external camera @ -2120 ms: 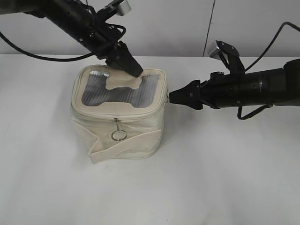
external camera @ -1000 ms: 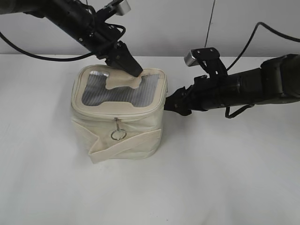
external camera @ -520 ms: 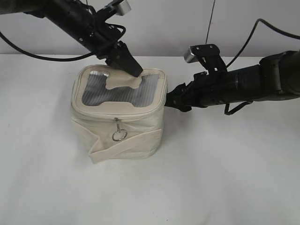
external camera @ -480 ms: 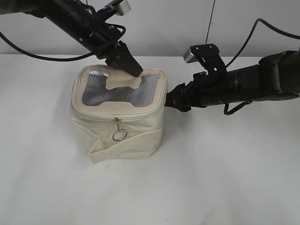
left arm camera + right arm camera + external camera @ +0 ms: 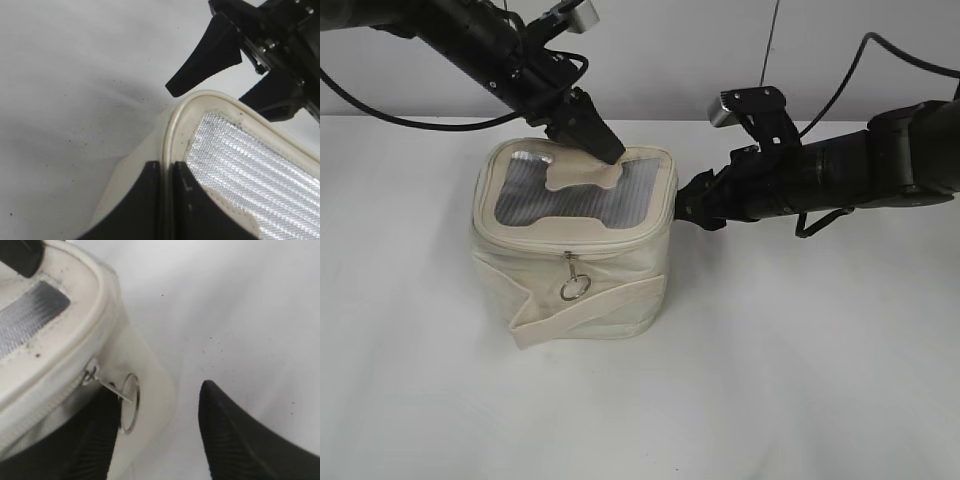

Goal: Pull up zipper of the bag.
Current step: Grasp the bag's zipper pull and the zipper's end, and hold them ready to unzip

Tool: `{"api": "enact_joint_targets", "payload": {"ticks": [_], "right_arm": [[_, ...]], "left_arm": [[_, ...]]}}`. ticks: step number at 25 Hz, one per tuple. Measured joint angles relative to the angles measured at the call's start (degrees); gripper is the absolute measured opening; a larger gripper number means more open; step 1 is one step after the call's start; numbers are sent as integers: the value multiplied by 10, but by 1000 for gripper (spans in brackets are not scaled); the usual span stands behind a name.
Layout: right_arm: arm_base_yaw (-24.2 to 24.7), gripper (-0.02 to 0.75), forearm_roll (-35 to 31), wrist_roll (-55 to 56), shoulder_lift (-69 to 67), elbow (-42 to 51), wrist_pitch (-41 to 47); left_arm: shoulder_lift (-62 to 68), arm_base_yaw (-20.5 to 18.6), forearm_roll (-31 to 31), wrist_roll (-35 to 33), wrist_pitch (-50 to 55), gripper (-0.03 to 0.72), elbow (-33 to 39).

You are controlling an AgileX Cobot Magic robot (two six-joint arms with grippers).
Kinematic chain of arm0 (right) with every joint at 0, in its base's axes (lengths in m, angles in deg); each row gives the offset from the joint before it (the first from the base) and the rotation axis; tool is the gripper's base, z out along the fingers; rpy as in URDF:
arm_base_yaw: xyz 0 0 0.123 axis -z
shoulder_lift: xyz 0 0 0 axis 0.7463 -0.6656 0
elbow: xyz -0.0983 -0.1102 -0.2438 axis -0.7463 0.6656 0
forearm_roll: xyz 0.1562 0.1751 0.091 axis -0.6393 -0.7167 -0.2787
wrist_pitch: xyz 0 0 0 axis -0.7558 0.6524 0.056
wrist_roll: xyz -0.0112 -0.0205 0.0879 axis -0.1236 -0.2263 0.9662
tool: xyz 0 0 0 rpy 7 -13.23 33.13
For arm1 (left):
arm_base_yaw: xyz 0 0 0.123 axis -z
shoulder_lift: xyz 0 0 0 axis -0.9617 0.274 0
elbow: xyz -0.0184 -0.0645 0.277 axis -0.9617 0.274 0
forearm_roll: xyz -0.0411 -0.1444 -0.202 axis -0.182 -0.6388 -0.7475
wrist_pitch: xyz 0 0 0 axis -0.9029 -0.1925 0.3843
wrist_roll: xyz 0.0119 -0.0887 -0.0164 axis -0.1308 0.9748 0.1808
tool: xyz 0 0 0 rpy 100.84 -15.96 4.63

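White tabletop (image 5: pixel 770 380) carrying the bag (image 5: pixel 575 245), boxy cream fabric, left of centre and nearer the far edge, mesh lid upward. Left gripper (image 5: pixel 167 200) brought down from the far-left corner, fingers (image 5: pixel 192 202) pinched closed on the lid's rim piping at the far side, apparently to anchor the bag against the coming pull. Right gripper (image 5: pixel 160 435) reaching in from the right edge to the bag's right face, fingers (image 5: pixel 235 440) spread open around the ring pull (image 5: pixel 131 403), not yet closed on it. Zipper (image 5: pixel 45 407) running beneath the lid rim; second ring pull (image 5: pixel 573 288) hanging unused on the near face.
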Motion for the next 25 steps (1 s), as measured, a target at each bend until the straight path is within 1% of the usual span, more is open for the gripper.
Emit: {"api": "enact_joint_targets", "payload": {"ticks": [15,16,17,20,21,23,25], "right_arm": [[0,299,0,0,0,-3,3],[0,281,0,0,0,-3,4],[0,247,0,0,0,-3,4],[-1,60,8,0,0,-3,12],[-1,26,11,0,0,-3,13],[-1,9,15,2,0,-3,13],[-1,8,36,34,0,-3,13]], "left_arm": [[0,0,0,0,-2,50,0],[0,0,0,1,-2,50,0],[0,0,0,1,-2,50,0],[0,0,0,3,-2,50,0],[0,0,0,4,-2,50,0],[0,0,1,5,-4,50,0],[0,0,1,7,-5,50,0]]}}
